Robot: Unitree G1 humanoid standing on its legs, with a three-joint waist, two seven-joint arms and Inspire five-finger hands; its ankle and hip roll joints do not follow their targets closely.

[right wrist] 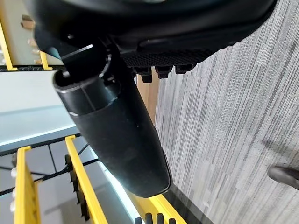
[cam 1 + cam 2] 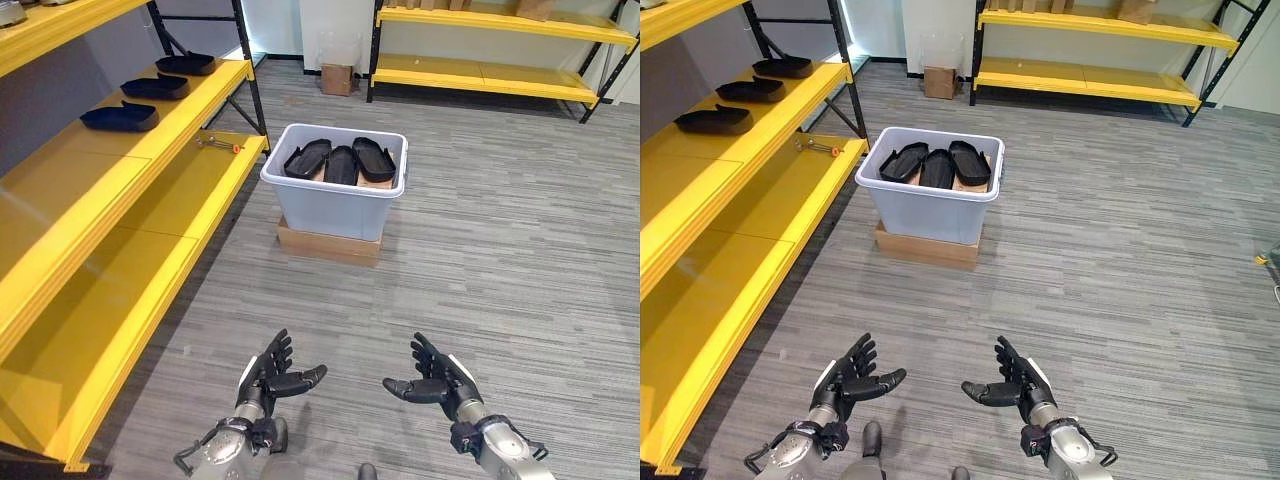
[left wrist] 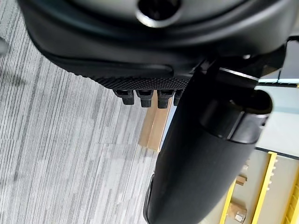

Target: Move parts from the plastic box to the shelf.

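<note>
Nearest to me, I see my left hand [image 2: 268,378] and my right hand [image 2: 435,380] above the floor, both released and holding nothing. Farther ahead, the plastic box [image 2: 335,190] stands on a cardboard base [image 2: 328,243] with three black parts [image 2: 340,162] inside. On the yellow shelf [image 2: 150,130], it seems three more parts [image 2: 122,117] lie.

Plastic box [image 2: 335,195]: pale grey, open-topped, upright on a flat cardboard base on the floor, beside the yellow shelf [image 2: 190,110]. Three black elongated parts [image 2: 340,162] lie side by side inside. Three matching parts [image 2: 122,117] rest in a row on the shelf's middle level.
</note>
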